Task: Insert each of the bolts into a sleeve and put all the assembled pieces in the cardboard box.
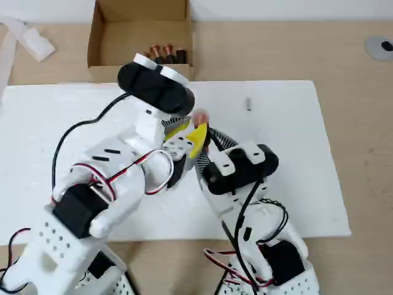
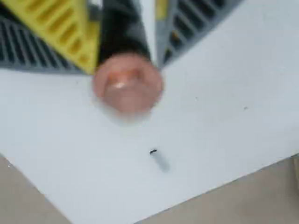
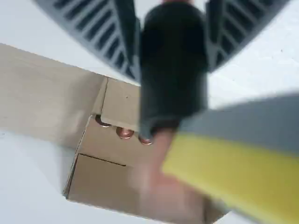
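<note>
Both fingers (image 2: 60, 28) clamped: left bolt (image 2: 127, 84), right sleeve (image 3: 173, 70).

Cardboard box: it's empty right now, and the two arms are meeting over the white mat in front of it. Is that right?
Not quite: the cardboard box is not empty. The high view shows several copper-and-black assembled pieces lying together in one corner of it, and the right wrist view shows their copper ends too. The rest stands: the two arms meet over the white mat in front of the box.
</note>
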